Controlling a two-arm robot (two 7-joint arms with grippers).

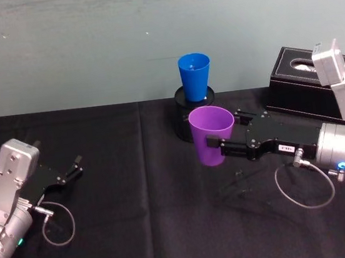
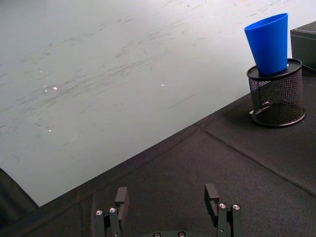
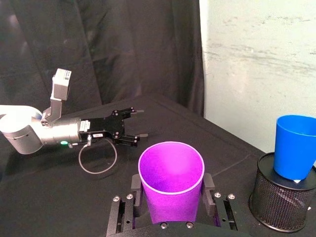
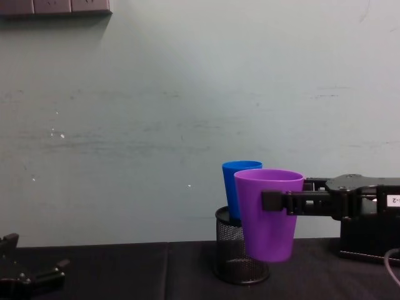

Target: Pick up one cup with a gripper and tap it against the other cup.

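Right of centre in the head view: the right gripper [image 1: 224, 132], reaching in from the right edge. Clenches the purple cup [image 1: 212, 135] across its sides, one finger on the near wall, the other behind. Holds it upright, mouth up, clear of the black table [image 1: 141, 233]. Hangs lower right of centre in the chest view, base above the cloth.

Just behind, toward upper centre: the blue cup [image 1: 194, 76]. Stands upright on the upturned black mesh pot [image 1: 183, 124], rim well above the pot's. Overlaps the purple cup's left edge in the chest view; cannot tell there whether touching. Sits plainly apart from it in the right wrist view, purple at lower centre, blue at the right edge.

At the right edge of the head view, behind the arm: a black box [image 1: 292, 79].

Lower left of the head view: the left gripper [image 1: 77, 166], low by the table. Fingers spread, grasping nothing, well apart from both cups.
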